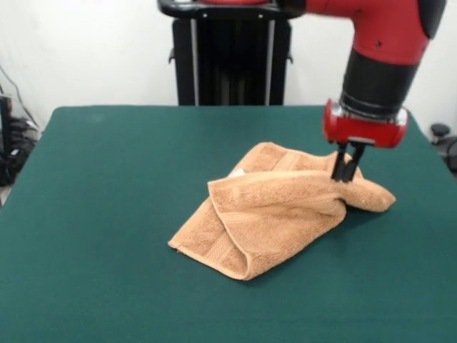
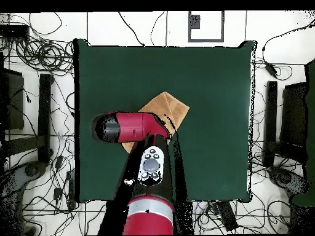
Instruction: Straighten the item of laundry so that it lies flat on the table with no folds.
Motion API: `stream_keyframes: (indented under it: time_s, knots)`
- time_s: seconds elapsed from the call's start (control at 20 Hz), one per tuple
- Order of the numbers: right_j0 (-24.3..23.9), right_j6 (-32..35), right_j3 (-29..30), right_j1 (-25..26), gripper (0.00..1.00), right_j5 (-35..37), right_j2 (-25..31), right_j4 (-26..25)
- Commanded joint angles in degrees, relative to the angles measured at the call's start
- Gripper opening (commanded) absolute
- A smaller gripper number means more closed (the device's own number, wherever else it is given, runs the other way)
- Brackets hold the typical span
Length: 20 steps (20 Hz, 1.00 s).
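End effector (image 1: 348, 171) over the towel (image 1: 275, 211), its two dark fingers (image 1: 338, 164) close together and hovering just above the cloth's upper surface, near the end of the towel that trails off to a point toward the picture's right in the front view. Fingers are closed with nothing between them, so reading this as not holding the towel. Red wrist ring and black forearm of the arm (image 1: 378, 50) rise straight above the fingers. Towel lies folded and rumpled on the green counter (image 1: 107, 214): most of its bulk spreads away from the end effector toward the picture's left and toward the camera, ending in a doubled-over corner at the near edge. One flap is turned over on top of the rest, with a woven band showing along its lower layer near that corner. A small white tag (image 1: 237, 172) peeks out at the towel's far edge, well to the left of the fingers. In the overhead view the arm (image 2: 132, 128) covers the end effector and much of the towel (image 2: 167, 109); only a tan wedge shows beyond the red housing, on the counter (image 2: 215, 92) roughly mid-surface.
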Motion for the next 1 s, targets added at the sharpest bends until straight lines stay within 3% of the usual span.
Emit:
stream_keyframes:
  time_s: [0.05, 0.45, 1.0]
  knots:
    - [-2.8, -3.9, 6.5, -6.2, 0.00, 0.5, 5.7, -4.4]
    - [-7.5, -5.6, 8.7, -9.1, 0.00, 2.5, 10.1, -6.2]
    - [-13.8, -7.9, 15.8, -11.1, 0.00, -5.6, 15.0, -15.1]
